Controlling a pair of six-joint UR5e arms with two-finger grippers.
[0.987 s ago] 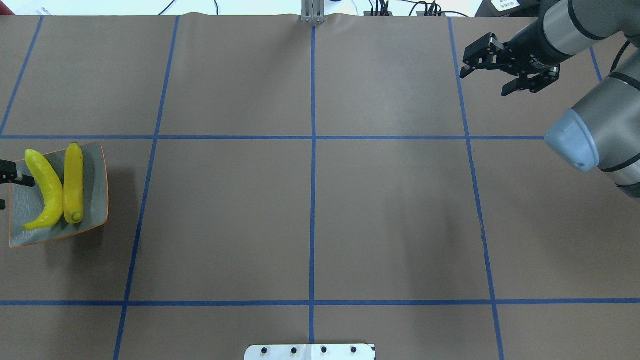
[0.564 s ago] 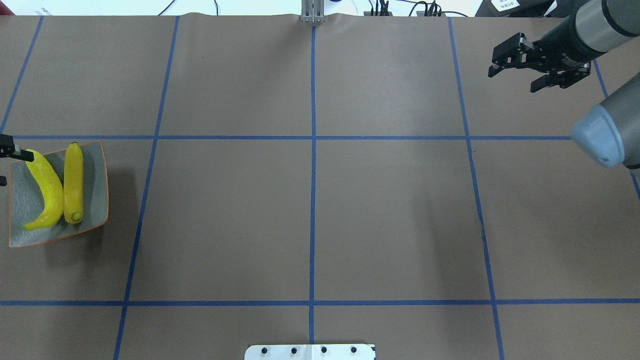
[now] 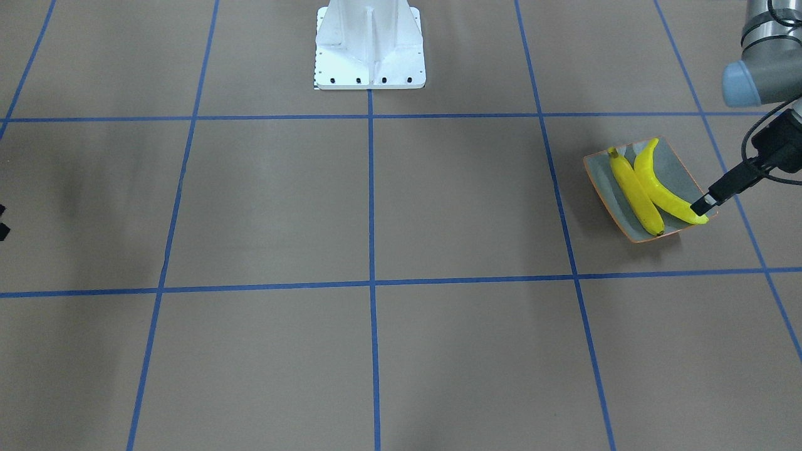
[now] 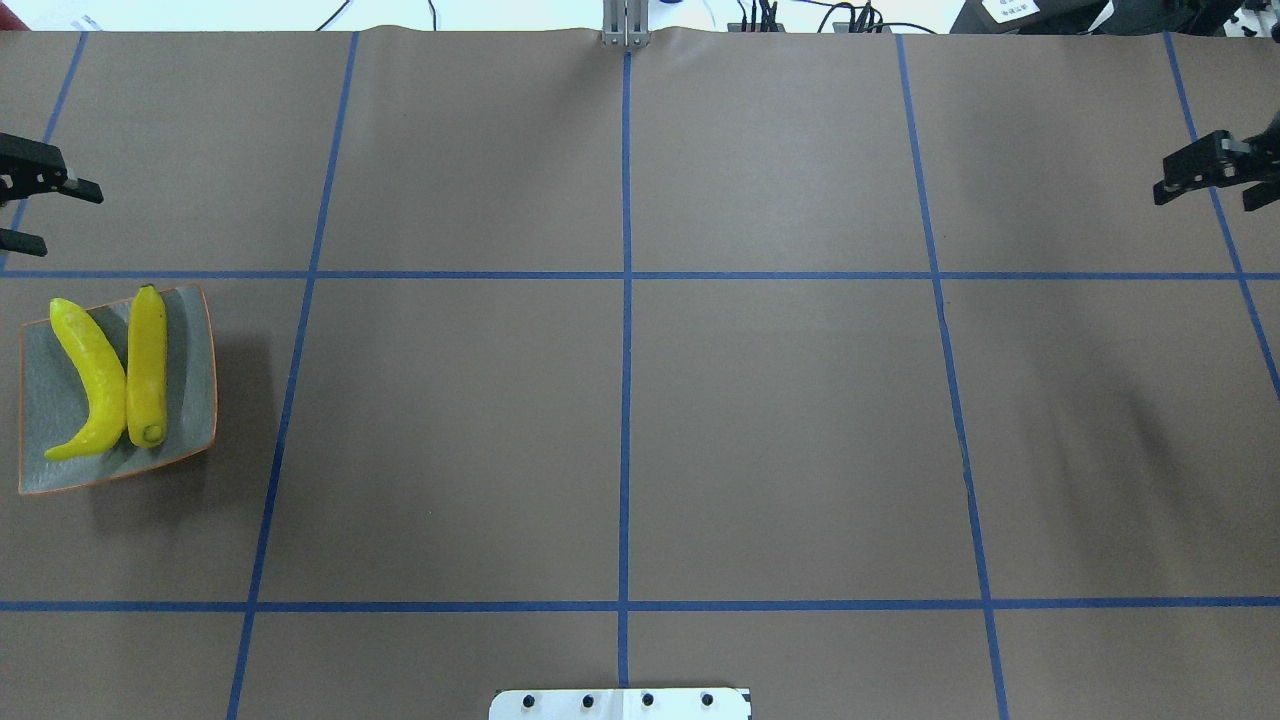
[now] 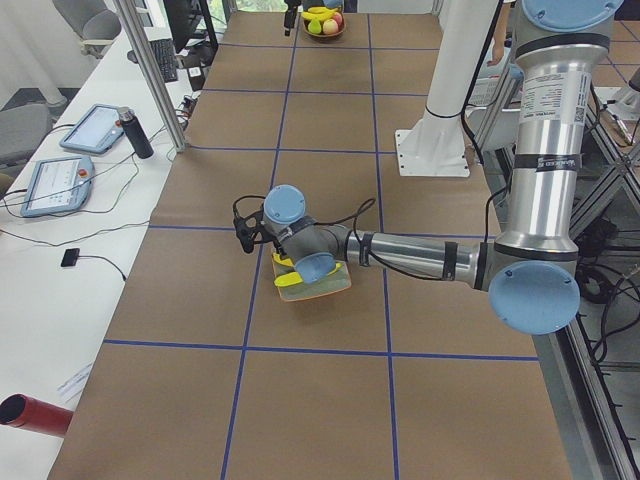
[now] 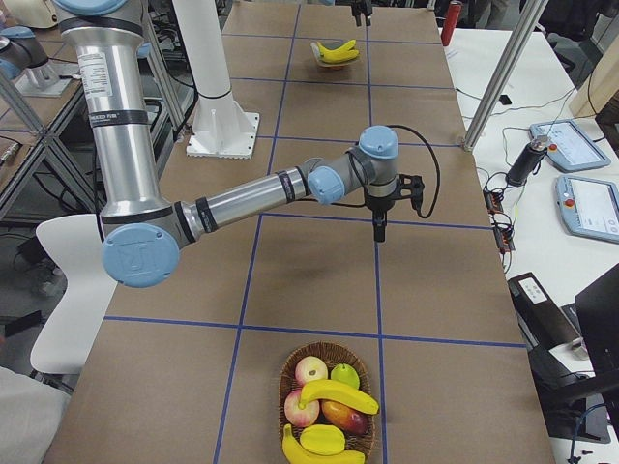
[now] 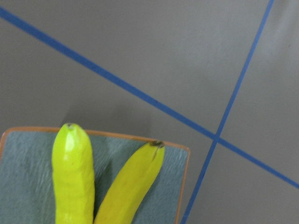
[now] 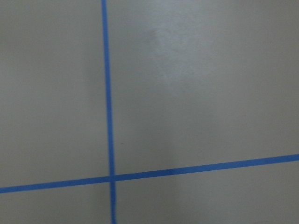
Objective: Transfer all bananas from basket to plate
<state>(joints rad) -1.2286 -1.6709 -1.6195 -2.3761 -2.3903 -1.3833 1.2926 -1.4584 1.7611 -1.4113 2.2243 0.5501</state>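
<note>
Two yellow bananas [image 4: 95,380] lie side by side on the grey-green plate [image 4: 190,385] at the overhead view's left edge; they also show in the left wrist view [image 7: 72,172]. Two more bananas [image 6: 340,394] lie in the wicker basket [image 6: 329,349] with other fruit, on the table past the overhead view's right edge. My left gripper [image 4: 30,210] is open and empty, beyond the plate's far side and apart from it. My right gripper [image 4: 1215,190] is open and empty at the far right edge of the overhead view, short of the basket.
The robot's white base [image 3: 369,50] stands at mid table. Apples and other fruit fill the basket [image 6: 311,372]. Tablets [image 6: 585,208] and cables lie on the side bench beyond the brown mat. Blue tape lines grid the table.
My left gripper has left the plate's side and moved toward the table's far side. My right arm has swung right, almost out of the overhead view. The bananas on the plate have not moved.
</note>
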